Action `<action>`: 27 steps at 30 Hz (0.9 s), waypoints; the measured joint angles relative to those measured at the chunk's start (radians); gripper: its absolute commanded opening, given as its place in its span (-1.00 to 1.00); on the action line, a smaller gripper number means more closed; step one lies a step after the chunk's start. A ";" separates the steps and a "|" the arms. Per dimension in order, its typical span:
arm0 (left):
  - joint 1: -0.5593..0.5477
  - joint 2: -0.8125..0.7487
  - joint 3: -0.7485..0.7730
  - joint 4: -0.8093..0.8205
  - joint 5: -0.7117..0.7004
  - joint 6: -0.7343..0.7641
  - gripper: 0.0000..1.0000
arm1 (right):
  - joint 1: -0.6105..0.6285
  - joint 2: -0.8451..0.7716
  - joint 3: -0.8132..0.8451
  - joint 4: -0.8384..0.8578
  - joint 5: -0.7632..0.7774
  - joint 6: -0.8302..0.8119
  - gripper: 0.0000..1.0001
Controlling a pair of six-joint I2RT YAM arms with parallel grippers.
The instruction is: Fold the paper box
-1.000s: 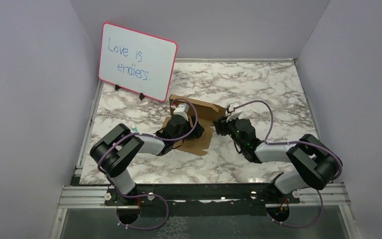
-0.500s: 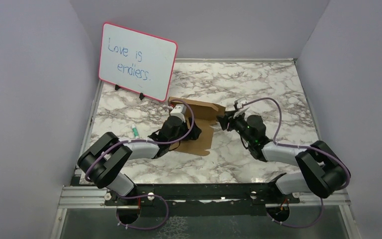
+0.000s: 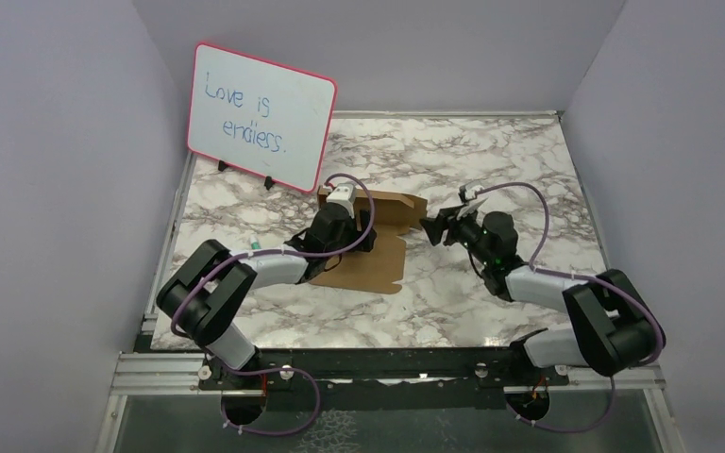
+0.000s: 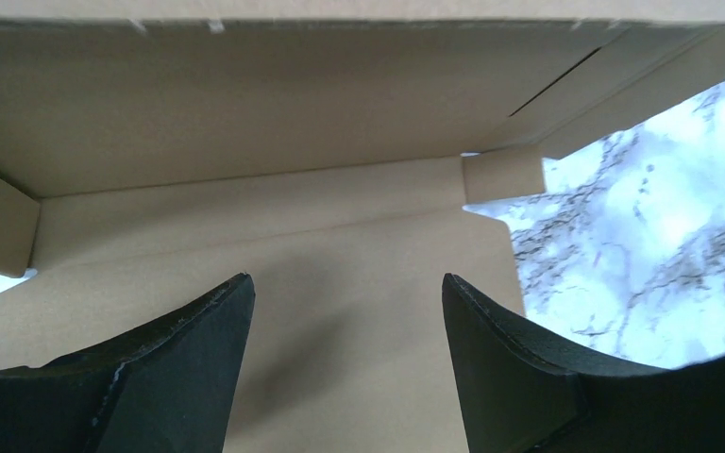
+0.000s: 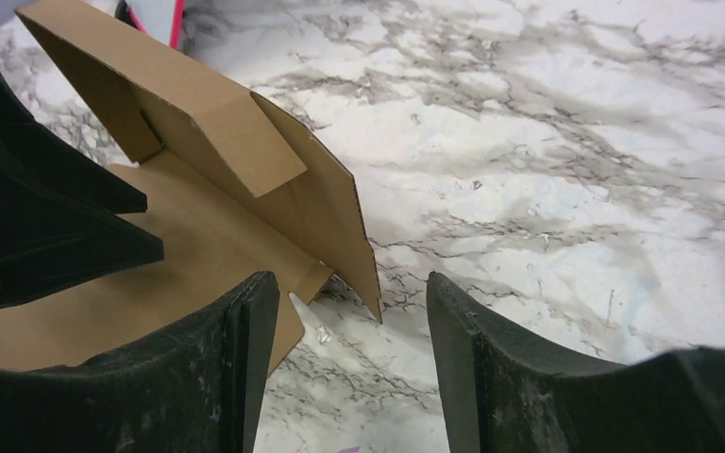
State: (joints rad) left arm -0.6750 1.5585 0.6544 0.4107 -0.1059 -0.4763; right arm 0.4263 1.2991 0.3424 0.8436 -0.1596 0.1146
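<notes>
Your left gripper (image 4: 345,288) sits spread over the flat panel of the box (image 3: 378,269), gripping nothing; your right gripper (image 5: 343,283), also spread and empty, faces its raised flap.

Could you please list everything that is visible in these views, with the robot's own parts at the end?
paper box: one, brown cardboard, partly folded with its far wall raised, middle of the table.
whiteboard: one, white with a pink frame and blue handwriting, propped at the table's far left.
small object: one, green, on the table beside the left arm; too small to identify.
table: one, white and grey marble, under everything.
left gripper: one, black, open above the box's flat base panel.
right gripper: one, black, open, at the box's right end, not gripping it.
</notes>
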 measured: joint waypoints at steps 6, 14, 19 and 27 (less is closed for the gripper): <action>0.002 0.068 0.031 -0.021 0.000 0.037 0.49 | -0.058 0.176 0.095 0.000 -0.151 -0.019 0.29; 0.006 0.098 0.041 -0.025 0.002 0.059 0.48 | -0.088 0.347 0.176 0.072 -0.291 -0.029 0.06; 0.006 0.111 0.041 -0.024 0.008 0.064 0.47 | -0.088 0.434 0.233 0.118 -0.385 -0.029 -0.10; 0.006 0.112 0.041 -0.023 0.011 0.068 0.46 | -0.088 0.486 0.260 0.143 -0.465 -0.013 -0.55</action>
State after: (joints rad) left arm -0.6693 1.6703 0.6952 0.3874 -0.0948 -0.4084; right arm 0.3382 1.7851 0.6022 0.9871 -0.6247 0.1013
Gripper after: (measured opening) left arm 0.735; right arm 0.311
